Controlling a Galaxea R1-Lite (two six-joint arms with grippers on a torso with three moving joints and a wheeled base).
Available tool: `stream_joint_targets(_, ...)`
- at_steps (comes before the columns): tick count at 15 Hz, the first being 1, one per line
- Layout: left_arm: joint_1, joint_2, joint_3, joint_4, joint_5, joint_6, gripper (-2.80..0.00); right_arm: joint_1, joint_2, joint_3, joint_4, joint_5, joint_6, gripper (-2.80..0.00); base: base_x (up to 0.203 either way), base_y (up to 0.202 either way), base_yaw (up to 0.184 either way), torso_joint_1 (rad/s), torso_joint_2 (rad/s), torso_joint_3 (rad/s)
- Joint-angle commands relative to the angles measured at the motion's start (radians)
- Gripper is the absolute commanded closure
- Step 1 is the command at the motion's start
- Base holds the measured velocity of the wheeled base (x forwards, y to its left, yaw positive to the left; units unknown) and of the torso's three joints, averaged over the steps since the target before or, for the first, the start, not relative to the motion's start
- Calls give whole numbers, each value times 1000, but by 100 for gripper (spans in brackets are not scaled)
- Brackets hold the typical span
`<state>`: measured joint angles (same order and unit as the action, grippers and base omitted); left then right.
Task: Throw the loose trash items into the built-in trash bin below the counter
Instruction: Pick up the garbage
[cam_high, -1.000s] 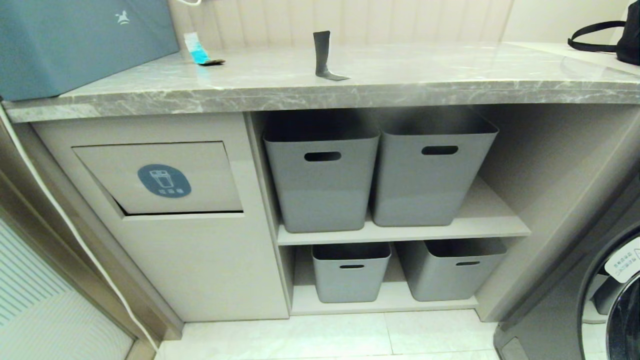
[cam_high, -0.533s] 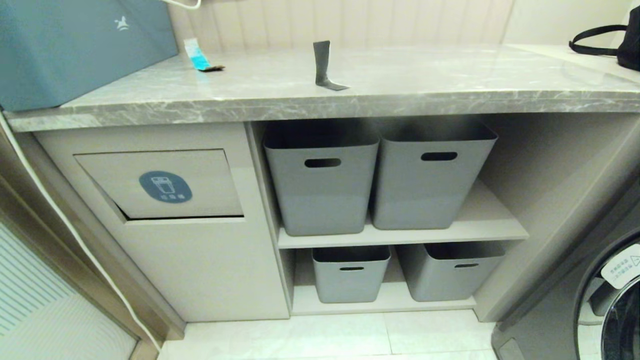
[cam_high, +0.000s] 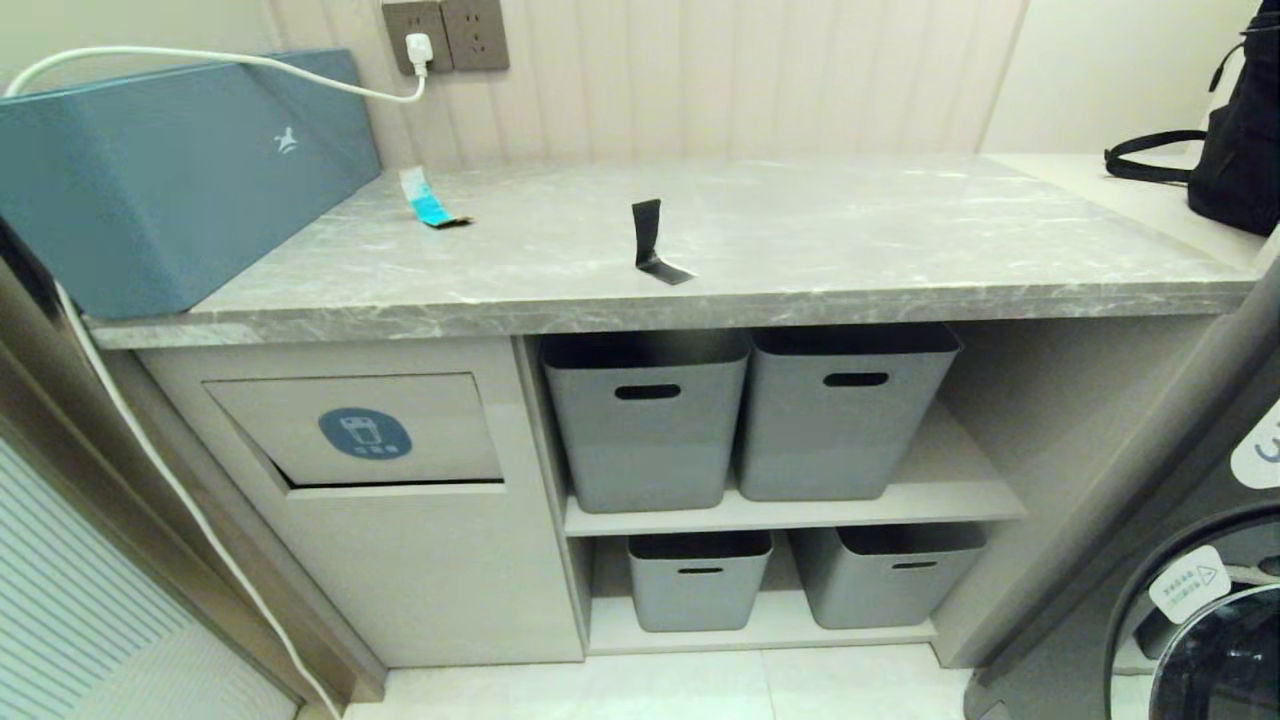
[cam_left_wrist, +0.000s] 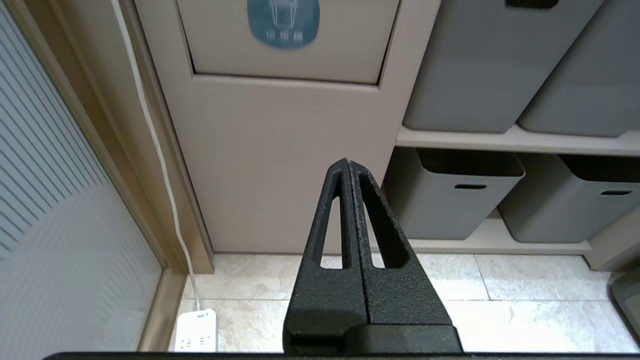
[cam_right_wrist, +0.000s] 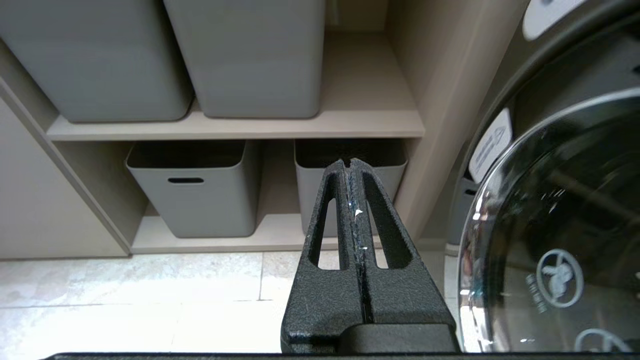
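Two scraps (cam_high: 432, 200) head-view only; wrist views: pressed-together grippers (cam_left_wrist: 348, 162).

Counter (cam_high: 850, 240): grey marble-look slab w/ white veining, thick front edge. Two scraps on it, well apart. Dark grey strip (cam_high: 650, 243), narrow, bent: one leg upright, short foot flat, near counter's middle. Turquoise-and-white wrapper piece (cam_high: 428, 203), torn brown end, bent, coloured part upright, toward the back left. Trash bin (cam_high: 440, 430) below counter, left side: beige flap panel, blue oval label w/ white bin icon, dark slot along bottom edge.
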<state>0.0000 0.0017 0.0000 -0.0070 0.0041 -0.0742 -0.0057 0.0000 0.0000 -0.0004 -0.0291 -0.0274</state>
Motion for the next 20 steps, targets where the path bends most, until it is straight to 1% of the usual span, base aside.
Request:
stream_joint_targets(1, 2, 1, 2, -1, 0, -1, 0, 0, 2, 2, -1, 0, -3, 0, 0, 0, 0, 193, -481, -286)
stream_joint_targets(4, 1, 1, 3, -1, -4, 11, 0, 0, 2, 2, 0, 0, 1, 0, 0, 0, 0, 200, -477, -276)
stream_joint_targets(12, 0, 0, 0, 3, -1, 3, 0, 0, 2, 2, -1, -2, 3, 0, 0, 0, 0, 224, -501, -277)
stream_joint_targets(14, 0, 0, -8, 6, -7, 8, 0, 0, 2, 2, -1, -5, 9, 0, 0, 0, 0, 104, -217, -123)
stream_joint_targets(15, 0, 3, -24, 6, -14, 16, 0, 0, 2, 2, -1, -3, 12, 0, 0, 0, 0, 45, -90, -43)
stream_joint_targets(16, 0, 27, -71, 10, -20, 14, 0, 0, 2, 2, -1, -5, 21, 0, 0, 0, 0, 22, -55, -17)
stream_joint_targets(17, -1, 81, -111, 9, -29, 5, 0, 0, 2, 2, -3, -7, 33, 0, 0, 0, 0, 17, -32, -12)
stream_joint_targets(19, -18, 252, -231, -1, -80, -18, 0, 0, 2, 2, -6, -8, 70, 0, 0, 0, 0, 0, 0, 0)
stream_joint_targets(20, -37, 360, -302, -4, -125, -30, 0, 0, 2, 2, -6, -9, 83, 0, 0, 0, 0, 0, 0, 0)
